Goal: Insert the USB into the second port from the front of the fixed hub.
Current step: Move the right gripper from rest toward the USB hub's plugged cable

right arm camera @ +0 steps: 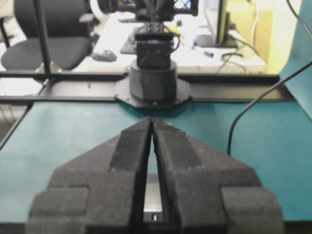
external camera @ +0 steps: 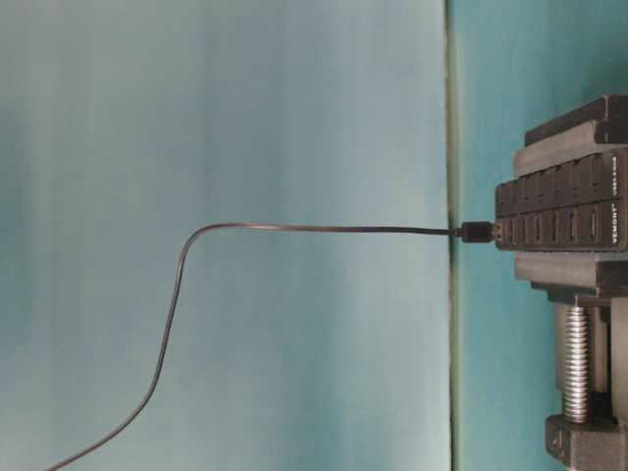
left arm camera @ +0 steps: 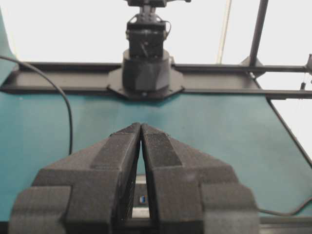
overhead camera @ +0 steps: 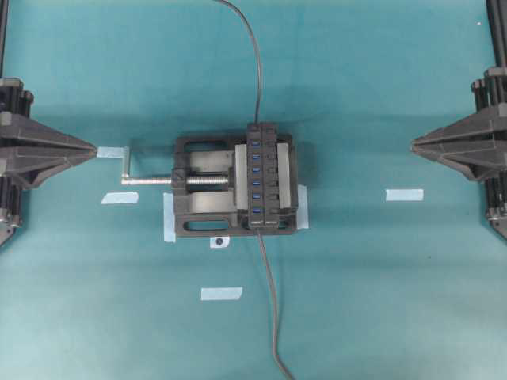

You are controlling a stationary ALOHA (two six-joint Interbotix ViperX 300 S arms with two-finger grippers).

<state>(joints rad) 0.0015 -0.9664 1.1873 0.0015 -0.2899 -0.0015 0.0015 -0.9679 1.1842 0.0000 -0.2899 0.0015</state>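
Observation:
The fixed hub (overhead camera: 264, 176) is a black strip with a row of blue ports, clamped in the vise at the table's middle. It also shows in the table-level view (external camera: 564, 211). The USB's thin dark cable (overhead camera: 269, 301) runs from the near table edge up to the hub's front end. Its plug merges with the black hub there, and I cannot tell whether it sits in a port. My left gripper (overhead camera: 95, 149) (left arm camera: 141, 126) and right gripper (overhead camera: 413, 144) (right arm camera: 151, 120) are shut, empty and far out to each side.
The black bench vise (overhead camera: 202, 186) has a metal screw handle (overhead camera: 146, 180) pointing left. The hub's own lead (overhead camera: 253, 71) (external camera: 294, 229) leaves its far end and climbs the backdrop. Bits of pale tape (overhead camera: 221, 293) (overhead camera: 404, 194) (overhead camera: 119, 198) lie on the teal mat.

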